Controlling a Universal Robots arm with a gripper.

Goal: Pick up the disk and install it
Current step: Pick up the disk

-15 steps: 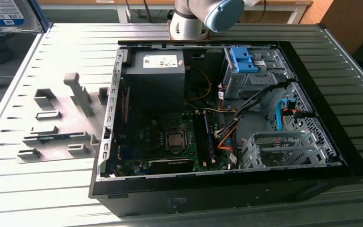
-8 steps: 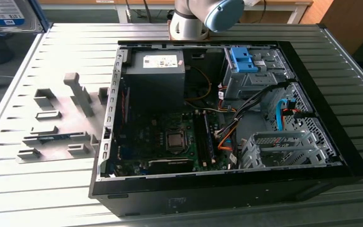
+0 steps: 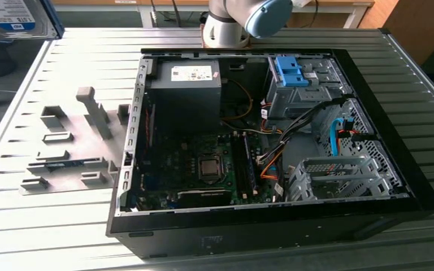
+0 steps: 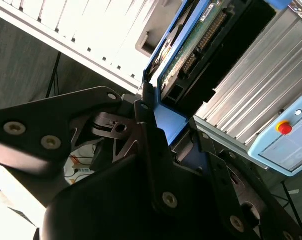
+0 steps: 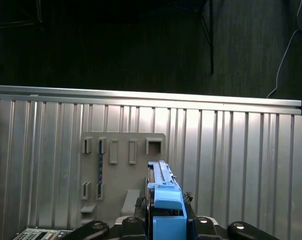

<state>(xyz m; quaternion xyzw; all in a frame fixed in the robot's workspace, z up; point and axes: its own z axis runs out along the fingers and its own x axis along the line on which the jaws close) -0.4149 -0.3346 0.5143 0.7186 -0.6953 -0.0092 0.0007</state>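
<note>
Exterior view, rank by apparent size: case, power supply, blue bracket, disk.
1. case
2. power supply
3. disk, cropped at the frame edge and possibly nearer the camera, so unsure against the power supply
4. blue bracket

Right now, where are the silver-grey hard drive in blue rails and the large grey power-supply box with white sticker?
hard drive [image 3: 9, 17]: exterior view, on its blue-and-white label.
power-supply box [image 3: 185, 104]: exterior view, on the grey face below its sticker.
</note>
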